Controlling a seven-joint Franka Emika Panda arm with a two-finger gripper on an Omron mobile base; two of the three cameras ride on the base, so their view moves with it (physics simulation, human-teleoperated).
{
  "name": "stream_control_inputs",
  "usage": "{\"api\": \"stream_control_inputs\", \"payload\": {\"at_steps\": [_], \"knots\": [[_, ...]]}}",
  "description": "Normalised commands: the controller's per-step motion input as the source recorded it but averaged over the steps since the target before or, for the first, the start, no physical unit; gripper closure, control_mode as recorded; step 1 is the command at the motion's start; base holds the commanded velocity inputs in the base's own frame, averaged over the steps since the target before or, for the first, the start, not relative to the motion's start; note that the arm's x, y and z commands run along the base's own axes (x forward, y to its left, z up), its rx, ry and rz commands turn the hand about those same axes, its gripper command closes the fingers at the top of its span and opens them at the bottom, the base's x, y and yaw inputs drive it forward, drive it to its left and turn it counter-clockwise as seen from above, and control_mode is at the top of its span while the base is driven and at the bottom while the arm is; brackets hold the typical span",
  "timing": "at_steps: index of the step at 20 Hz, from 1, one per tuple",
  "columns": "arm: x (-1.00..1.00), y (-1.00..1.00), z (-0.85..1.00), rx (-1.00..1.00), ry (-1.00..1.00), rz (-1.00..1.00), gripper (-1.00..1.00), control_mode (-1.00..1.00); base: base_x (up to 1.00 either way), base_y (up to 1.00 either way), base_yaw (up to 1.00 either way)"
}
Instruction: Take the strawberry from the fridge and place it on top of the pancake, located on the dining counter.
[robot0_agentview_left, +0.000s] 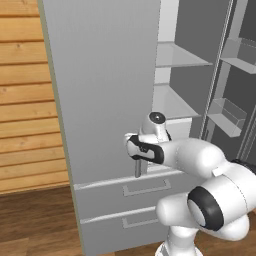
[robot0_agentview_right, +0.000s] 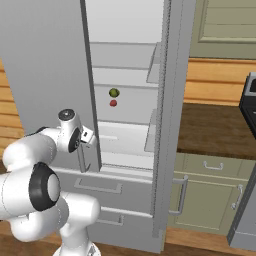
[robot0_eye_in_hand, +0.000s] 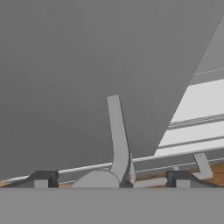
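The fridge (robot0_agentview_left: 105, 90) stands with only the right upper door swung out. In the right base view the strawberry (robot0_agentview_right: 113, 103), a tiny red berry, lies on a pale shelf deep inside. My gripper (robot0_agentview_left: 136, 155) (robot0_agentview_right: 86, 137) is at the upper end of the left door's slim bar handle (robot0_agentview_left: 137, 170) (robot0_agentview_right: 80, 161). In the hand view that handle (robot0_eye_in_hand: 116, 131) rises between my two fingertips (robot0_eye_in_hand: 43, 178), and the gripper (robot0_eye_in_hand: 111, 178) is open around it without pinching it. The pancake and the dining counter are out of view.
A small green round item (robot0_agentview_right: 114, 92) sits just above the strawberry. The right door (robot0_agentview_left: 227, 115) hangs open with bins. Two drawers (robot0_agentview_left: 145, 189) lie below my hand. A sage-green cabinet counter (robot0_agentview_right: 215, 130) is on the right and a wood-plank wall (robot0_agentview_left: 25, 100) on the left.
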Motion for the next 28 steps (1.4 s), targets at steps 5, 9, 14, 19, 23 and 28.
{"api": "stream_control_inputs", "payload": {"at_steps": [5, 9, 14, 19, 23, 28], "knots": [[-0.03, 0.05, -0.07, 0.00, 0.02, 0.00, 1.00, -1.00, 0.00, 0.00, 0.00], [-0.32, 0.03, 0.00, 0.00, 0.00, -0.09, 1.00, -1.00, 0.00, 0.00, 0.00], [-0.48, 0.12, 0.00, -0.02, 0.01, -0.22, 1.00, -1.00, 0.00, 0.00, 0.00], [-0.57, 0.16, -0.06, -0.09, 0.06, -0.25, 1.00, -1.00, 0.00, 0.00, 0.00], [-0.59, 0.34, -0.16, -0.21, 0.08, -0.20, 1.00, -1.00, 0.00, 0.00, 0.00], [-0.63, 0.48, -0.27, -0.23, 0.05, -0.20, 1.00, -1.00, 0.00, 0.00, 0.00]]}}
